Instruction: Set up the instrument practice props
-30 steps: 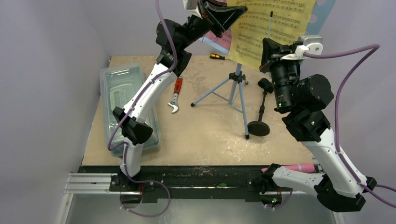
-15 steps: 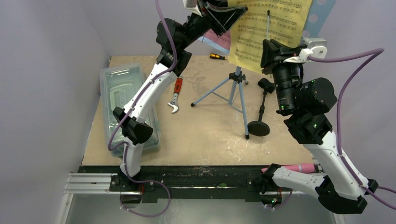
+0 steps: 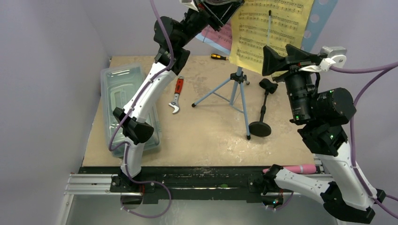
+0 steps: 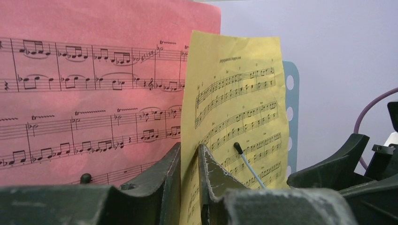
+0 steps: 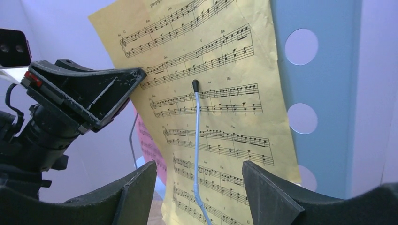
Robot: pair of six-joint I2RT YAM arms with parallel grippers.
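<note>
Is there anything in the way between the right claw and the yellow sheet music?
Nothing visible. The open right claw faces the yellow sheet directly; only a thin retaining wire lies against the page, and the left claw sits at its edge.

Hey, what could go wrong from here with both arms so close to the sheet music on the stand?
1. The fingers of the left gripper straddle the edge of the yellow page; pulling away may drag it from under the thin retaining arm.
2. The right gripper stands open close to the music stand; a bump might tip it.
3. The pink microphone lies beside the right arm's base; a swing of that arm might knock it away.
</note>
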